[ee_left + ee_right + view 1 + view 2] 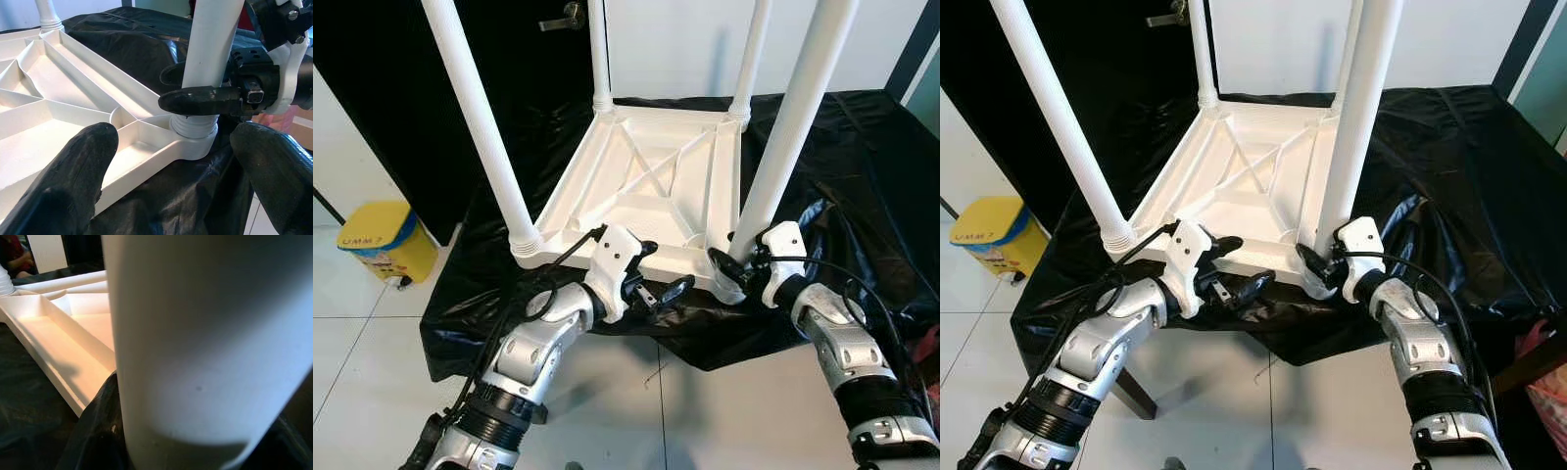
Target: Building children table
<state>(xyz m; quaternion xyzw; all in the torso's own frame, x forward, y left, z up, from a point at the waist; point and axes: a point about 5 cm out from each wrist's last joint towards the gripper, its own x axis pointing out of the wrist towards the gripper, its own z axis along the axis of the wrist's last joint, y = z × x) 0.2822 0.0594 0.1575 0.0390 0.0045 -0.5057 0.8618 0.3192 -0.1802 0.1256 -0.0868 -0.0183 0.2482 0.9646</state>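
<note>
Four upright white plastic legs (481, 137) fence the upturned white ribbed tabletop (646, 186); between them, open room above.

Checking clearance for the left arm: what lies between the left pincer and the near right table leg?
Tabletop rim and the right gripper's fingers lie between left pincer and leg, per eye views.
</note>
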